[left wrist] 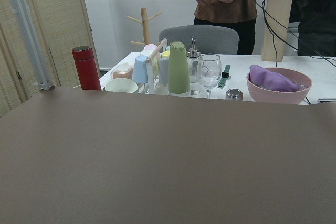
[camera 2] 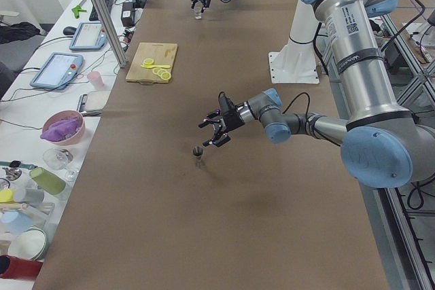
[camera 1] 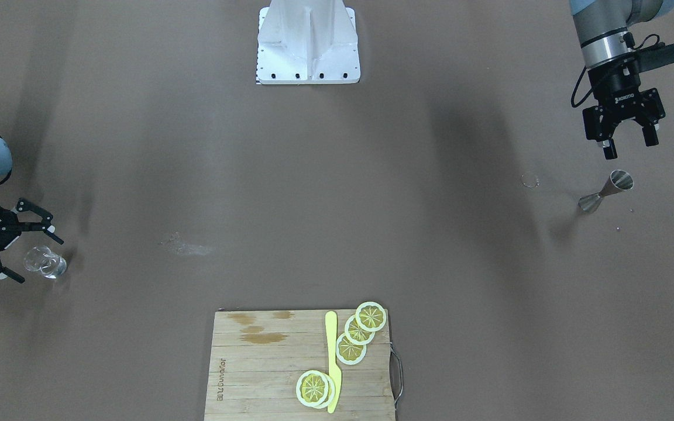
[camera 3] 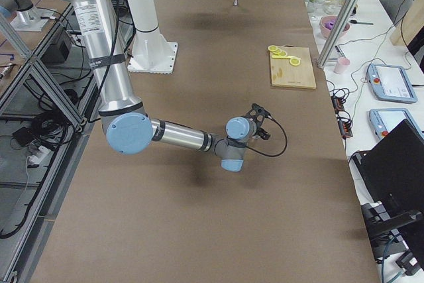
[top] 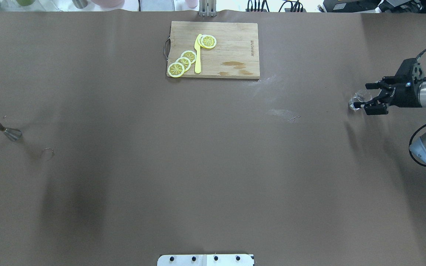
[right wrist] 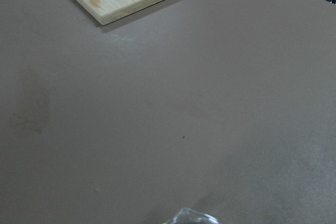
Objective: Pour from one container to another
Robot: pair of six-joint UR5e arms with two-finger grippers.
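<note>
Brown-covered bench (camera 1: 337, 175), long and broad, with the white robot base (camera 1: 308, 41) at its near edge; we list what it carries.

1. Steel jigger (camera 1: 605, 192): stands on one cone at the robot's left end of the bench, its other cone facing up. Nothing touches it.
2. Left pincer (camera 1: 630, 146): jaws spread wide, holding nothing. It hangs near the jigger, on the robot's side of it and apart from it.
3. Clear glass tumbler (camera 1: 45, 262): sits on the bench at the robot's right end, well apart from the jigger.
4. Right pincer (top: 368, 98): jaws wide, holding nothing. The tumbler sits at the mouth of the jaws, by the fingertips; we cannot tell whether a finger touches it.
5. Wooden cutting board (camera 1: 267, 374): lies at the far edge, mid-bench, with damp stains at one end.
6. Lemon slices (camera 1: 370, 316): several lie on the board, in two groups.
7. Yellow knife (camera 1: 332, 362): lies flat on the board between the groups.
8. Wet smear (camera 1: 185, 245): on the bench between the board and the tumbler.
9. Faint ring mark (camera 1: 529, 180): near the jigger.
</note>
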